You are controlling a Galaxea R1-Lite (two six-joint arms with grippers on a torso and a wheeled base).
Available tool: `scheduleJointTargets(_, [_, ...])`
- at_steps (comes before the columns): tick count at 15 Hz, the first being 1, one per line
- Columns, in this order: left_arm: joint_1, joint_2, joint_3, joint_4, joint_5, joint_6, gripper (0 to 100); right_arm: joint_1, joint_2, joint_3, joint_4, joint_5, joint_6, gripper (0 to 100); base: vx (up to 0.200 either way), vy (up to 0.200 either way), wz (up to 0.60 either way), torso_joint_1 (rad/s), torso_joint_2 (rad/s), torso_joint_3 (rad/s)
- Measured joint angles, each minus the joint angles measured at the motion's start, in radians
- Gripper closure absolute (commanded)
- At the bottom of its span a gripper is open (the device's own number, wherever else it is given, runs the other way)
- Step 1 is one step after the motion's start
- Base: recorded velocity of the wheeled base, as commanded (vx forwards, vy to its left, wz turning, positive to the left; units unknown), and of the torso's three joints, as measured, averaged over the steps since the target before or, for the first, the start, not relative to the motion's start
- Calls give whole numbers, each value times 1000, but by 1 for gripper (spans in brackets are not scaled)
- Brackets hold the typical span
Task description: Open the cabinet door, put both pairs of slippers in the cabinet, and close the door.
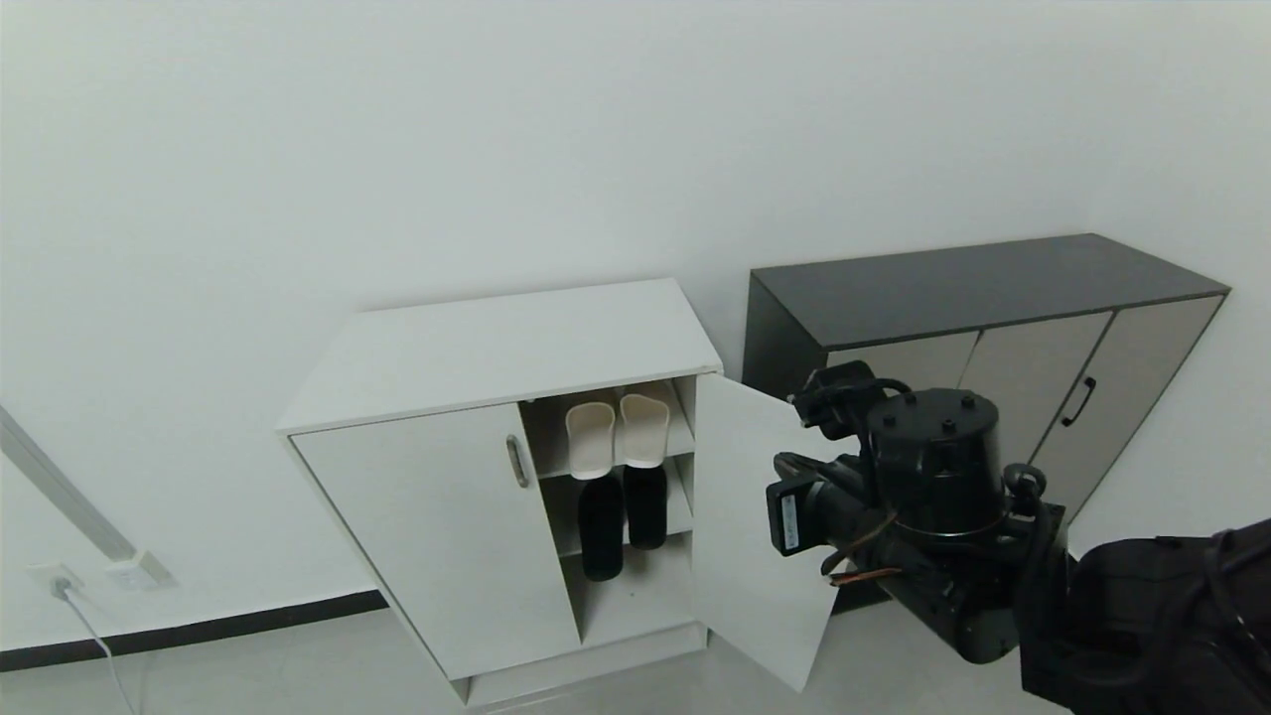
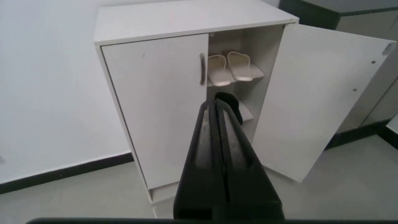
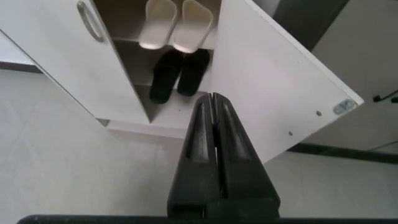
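Note:
The white cabinet (image 1: 496, 348) stands against the wall, its left door (image 1: 447, 536) closed and its right door (image 1: 745, 536) swung open. A white pair of slippers (image 1: 616, 432) lies on the upper shelf, toes hanging over the edge. A black pair (image 1: 624, 516) lies on the shelf below. My right arm (image 1: 923, 497) hangs just outside the open door. My right gripper (image 3: 213, 98) is shut and empty, near the door (image 3: 273, 81), short of the black slippers (image 3: 179, 71). My left gripper (image 2: 215, 102) is shut and empty, facing the opening and partly hiding the black slippers (image 2: 231, 106).
A dark-topped cabinet (image 1: 993, 288) with grey doors stands close to the right of the open door. A wall socket with a cable (image 1: 60, 581) is at the far left. Bare light floor (image 1: 298, 665) lies before the white cabinet.

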Motion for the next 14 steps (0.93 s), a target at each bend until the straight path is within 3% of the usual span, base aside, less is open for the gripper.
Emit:
scheduleJointTargets(8, [0,0,0,-1,0,0,100,-264,149,-285,107,127,0,100,0,0,0,0,0,0])
scheduleJointTargets(14, [0,0,0,-1,0,-1,100,-357,290,-415,119,139,0,100,0,0,0,0,0,0])
